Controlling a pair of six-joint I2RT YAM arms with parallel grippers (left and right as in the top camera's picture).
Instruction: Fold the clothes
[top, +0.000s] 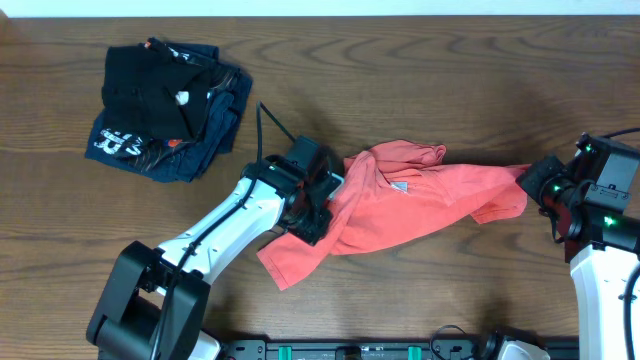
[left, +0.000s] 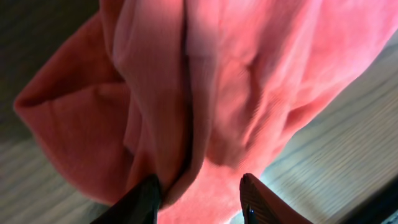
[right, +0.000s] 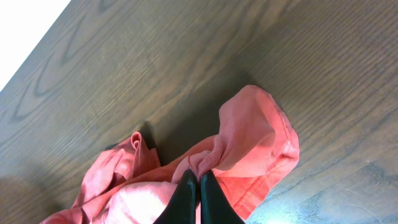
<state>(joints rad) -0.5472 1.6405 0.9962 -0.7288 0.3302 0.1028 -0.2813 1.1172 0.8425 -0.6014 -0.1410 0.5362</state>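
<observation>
T-shirt (top: 420, 200): table (top: 400, 80) centre | left gripper (top: 325, 200): at its left end | right gripper (top: 535, 185): at its right end | folded stack (top: 165, 110): far-left rear, well apart

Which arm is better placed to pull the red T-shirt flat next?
Right, probably: the right gripper is shut on one end of the T-shirt; the left gripper stands open over its bunched side.
</observation>
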